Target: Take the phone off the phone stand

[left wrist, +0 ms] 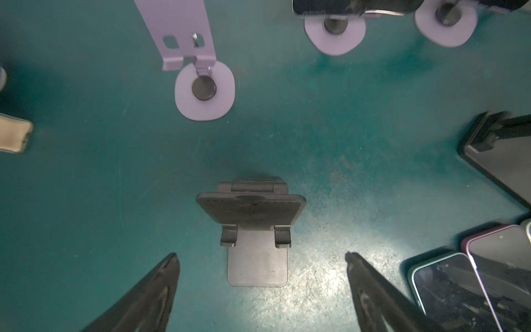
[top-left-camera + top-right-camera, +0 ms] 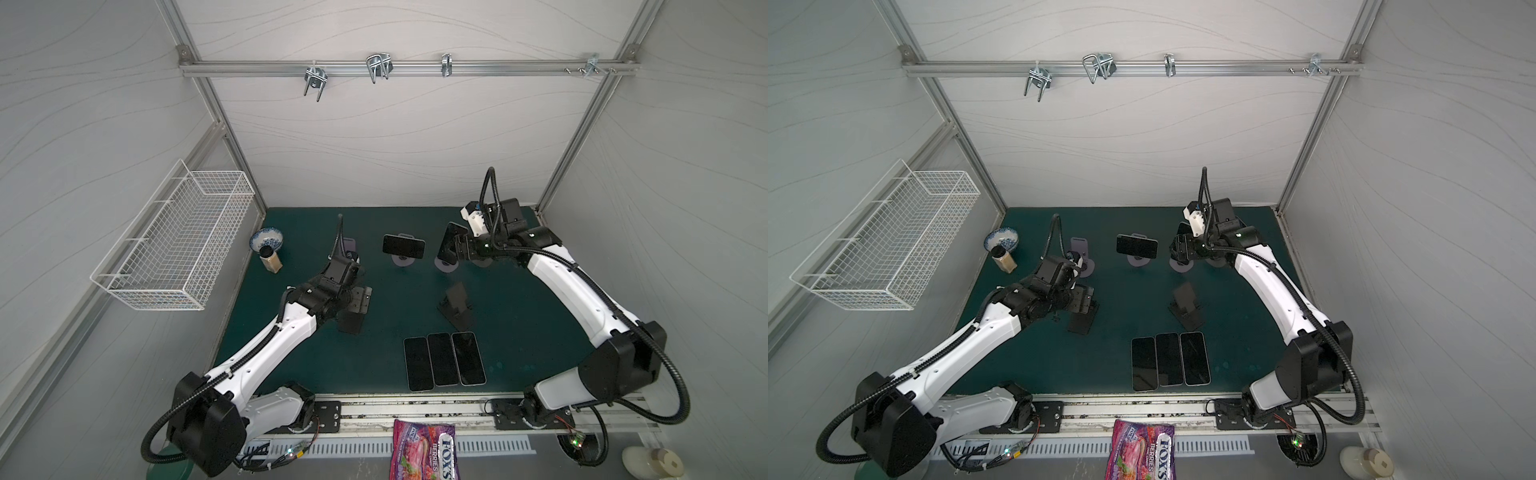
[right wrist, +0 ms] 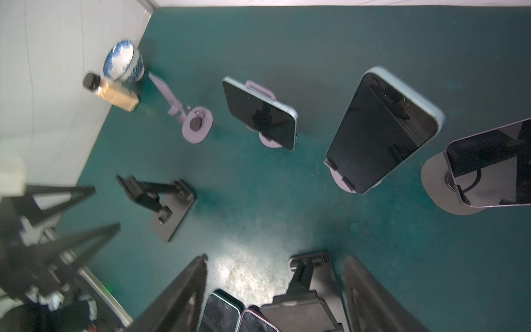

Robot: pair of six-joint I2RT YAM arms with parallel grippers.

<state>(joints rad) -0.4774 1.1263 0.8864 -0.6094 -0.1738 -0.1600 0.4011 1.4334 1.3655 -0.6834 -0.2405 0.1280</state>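
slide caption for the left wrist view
Open left gripper hovers above an empty black folding phone stand on the teal mat, an empty lilac stand beyond.

Both top views look steeply down from high at the front onto the whole mat [image 2: 365, 365]. The left wrist view hangs close above a stand [image 1: 253, 212]; the right wrist view slants across the mat, sharing that stand.

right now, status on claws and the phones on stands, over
Left claw open over bare black stand; right claw open, empty, beside blue phone. Phone seated on its lavender stand. Path looks clear.
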